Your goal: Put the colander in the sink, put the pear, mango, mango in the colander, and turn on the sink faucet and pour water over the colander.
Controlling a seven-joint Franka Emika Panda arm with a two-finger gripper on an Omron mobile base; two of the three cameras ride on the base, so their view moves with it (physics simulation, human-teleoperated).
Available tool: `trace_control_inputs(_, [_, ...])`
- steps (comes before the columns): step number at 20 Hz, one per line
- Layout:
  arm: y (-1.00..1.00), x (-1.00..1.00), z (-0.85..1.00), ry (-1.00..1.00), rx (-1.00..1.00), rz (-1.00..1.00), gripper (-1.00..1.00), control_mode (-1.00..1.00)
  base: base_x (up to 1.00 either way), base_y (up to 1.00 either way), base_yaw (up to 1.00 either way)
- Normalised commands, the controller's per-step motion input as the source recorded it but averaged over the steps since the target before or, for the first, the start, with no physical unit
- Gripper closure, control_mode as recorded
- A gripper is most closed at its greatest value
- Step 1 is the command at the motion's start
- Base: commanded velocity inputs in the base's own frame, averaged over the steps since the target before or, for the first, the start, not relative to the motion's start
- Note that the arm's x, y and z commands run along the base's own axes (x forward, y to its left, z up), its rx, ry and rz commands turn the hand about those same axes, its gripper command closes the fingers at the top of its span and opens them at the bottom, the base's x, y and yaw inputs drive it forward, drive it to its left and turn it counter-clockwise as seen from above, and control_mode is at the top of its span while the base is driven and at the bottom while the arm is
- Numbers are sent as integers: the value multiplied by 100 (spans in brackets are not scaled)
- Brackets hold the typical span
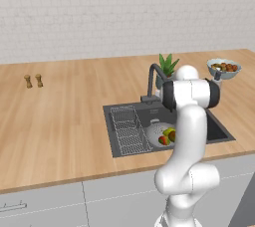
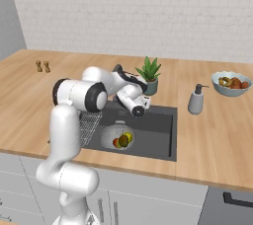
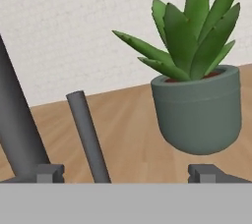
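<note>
1. The left base view shows the dark grey rectangular recessed sink (image 1: 219, 132) at centre right, with the white arm's elbow in front of it. The round light-grey metal colander (image 1: 155, 133) lies inside the basin, beside the wire rack (image 1: 128, 130), and holds fruit.
2. The right base view shows what the arm hides from the other side: the whole colander (image 2: 110, 135) on the basin floor at frame centre, with three fruits in it: a yellow-green pear (image 2: 129, 135), a darker green-brown mango (image 2: 123, 141) and a red-tinged mango (image 2: 116, 143), bunched together.
3. That view also shows a grey soap dispenser bottle (image 2: 196, 100) at centre right, between the sink (image 2: 159, 140) and the pale bowl heaped with small fruit (image 2: 231, 83).
4. The hand view shows, close up, a grey-green pot holding a spiky green plant (image 3: 198, 105) at right, and the tall dark grey sink faucet (image 3: 14, 115) at left, with a thinner dark rod (image 3: 88, 142) leaning beside it.
5. The gripper (image 3: 126, 174) has its two dark fingertips spread wide at the bottom of the hand view, gripping nothing; the rod rises between them.
6. Two small brown shakers (image 1: 33, 80) stand at the upper left of the left base view; there is one faucet, one plant, one fruit bowl.
</note>
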Motion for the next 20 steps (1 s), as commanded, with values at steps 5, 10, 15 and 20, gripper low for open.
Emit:
trace_control_inputs(5, [1,21,0,0,0,0,-100,-100,0,0,0])
trace_control_inputs(10, [6,14,0,0,0,0,-100,-100,0,0,0])
trace_control_inputs(15, [3,12,0,0,0,0,-100,-100,0,0,0])
trace_control_inputs(20, [5,13,0,0,0,0,-100,-100,0,0,0])
